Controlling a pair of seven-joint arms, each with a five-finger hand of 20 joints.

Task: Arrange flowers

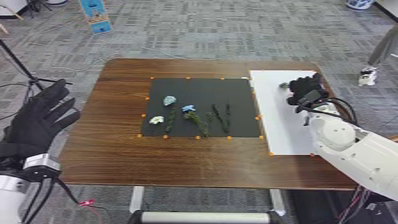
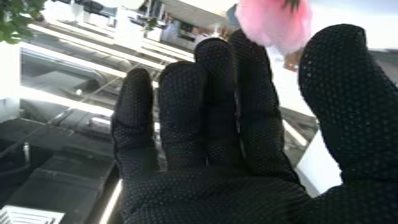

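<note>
On a black mat point(image 1: 204, 88) lie a pale blue flower point(image 1: 169, 100), a blue flower point(image 1: 188, 108) with a leafy stem point(image 1: 198, 121), a white flower point(image 1: 156, 120) and several dark green stems point(image 1: 227, 120). My right hand point(image 1: 306, 91) is over the upper part of a white sheet point(image 1: 291, 140), with a small greyish thing point(image 1: 284, 85) beside it. In the right wrist view that hand point(image 2: 213, 195) has straight fingers; a pink flower point(image 2: 274, 22) is near their tips, on the thumb side. My left hand point(image 1: 34, 120) is open left of the table.
The brown table point(image 1: 169, 162) carries the mat and the sheet side by side, with small orange markers at the mat's edges. A black tripod point(image 1: 34, 78) stands beyond the table's left side. In the right wrist view, green leaves point(image 2: 18, 20) show beyond the hand.
</note>
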